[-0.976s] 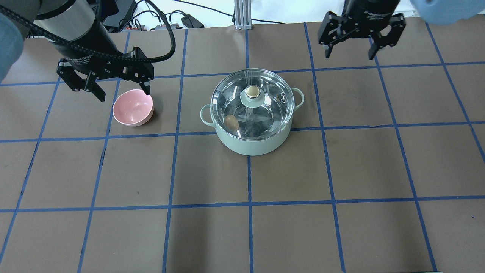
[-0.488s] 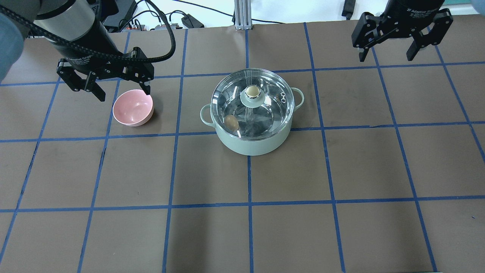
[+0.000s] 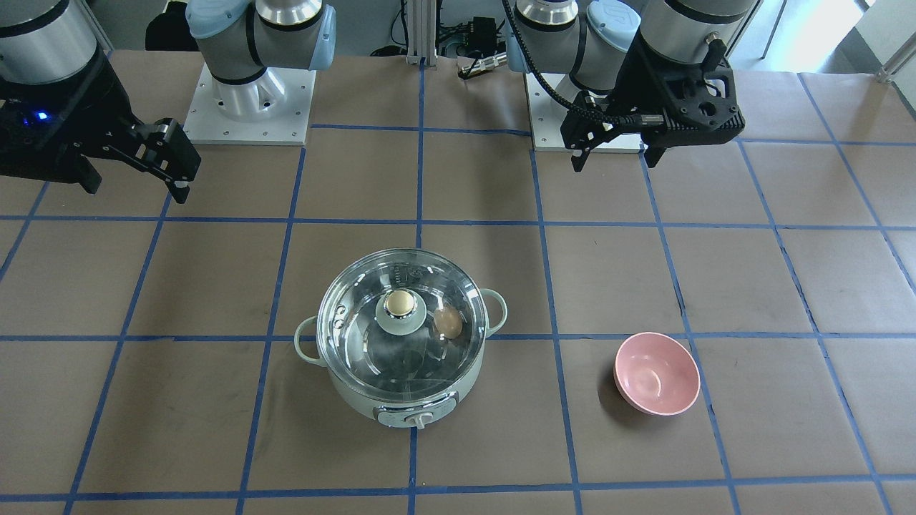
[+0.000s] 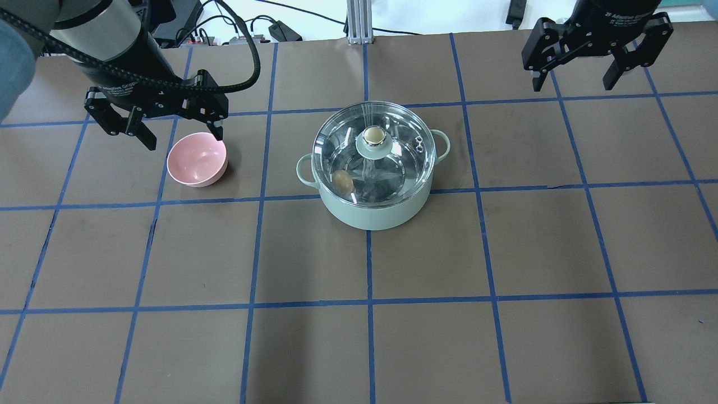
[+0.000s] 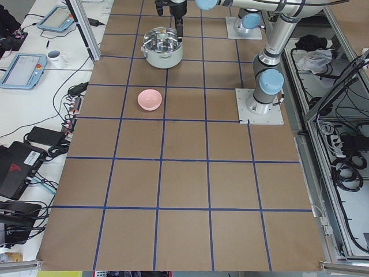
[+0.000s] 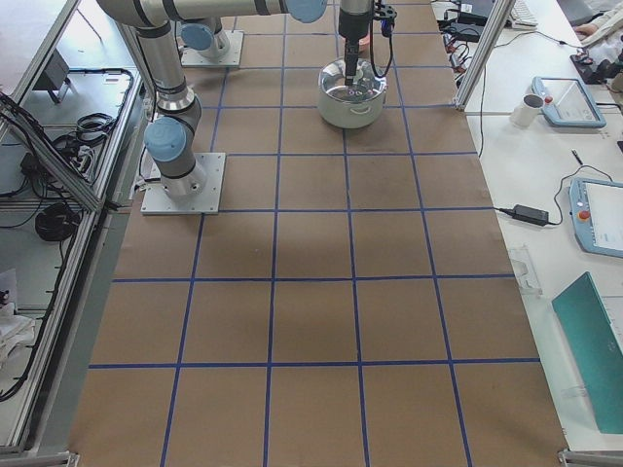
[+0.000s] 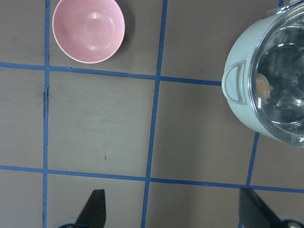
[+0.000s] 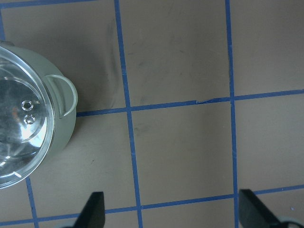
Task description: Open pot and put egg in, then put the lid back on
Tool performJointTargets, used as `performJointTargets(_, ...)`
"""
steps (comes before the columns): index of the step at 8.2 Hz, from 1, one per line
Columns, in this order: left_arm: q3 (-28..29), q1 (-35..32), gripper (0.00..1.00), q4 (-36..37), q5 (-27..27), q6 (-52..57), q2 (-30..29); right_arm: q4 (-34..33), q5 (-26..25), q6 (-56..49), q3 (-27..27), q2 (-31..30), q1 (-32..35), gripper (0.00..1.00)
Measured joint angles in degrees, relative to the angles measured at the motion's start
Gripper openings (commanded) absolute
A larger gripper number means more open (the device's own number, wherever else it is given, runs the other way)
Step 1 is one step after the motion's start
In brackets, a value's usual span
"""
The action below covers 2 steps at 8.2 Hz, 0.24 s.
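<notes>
Two hands hang empty above the bench (image 4: pixel 505 252), jaws spread wide: the left hand (image 4: pixel 183 137) near a pink bowl (image 4: pixel 196 160), the right hand (image 4: pixel 572 84) well apart on the pot's other side. The mint-green pot (image 4: pixel 370 216) stands between them with its glass lid (image 4: pixel 392 168) seated on the rim. The egg (image 4: pixel 343 180) lies inside on the steel floor, toward the robot's left, so the task looks complete. The lid is likely rigid, smooth, fairly heavy and breakable. Its tan-gold knob (image 4: pixel 373 135) is the one sound place to grip, though the rounded polish could slip. The egg is probably light, fragile and prone to rolling, and wants a gentle pinch across its narrow middle.
</notes>
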Motion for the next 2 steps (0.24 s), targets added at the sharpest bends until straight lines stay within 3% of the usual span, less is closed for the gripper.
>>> performJointTargets(2,0.0,0.0,1.0,0.0,0.0,0.0,-0.1,-0.2,-0.3,-0.2,0.1,0.0,0.0,1.0)
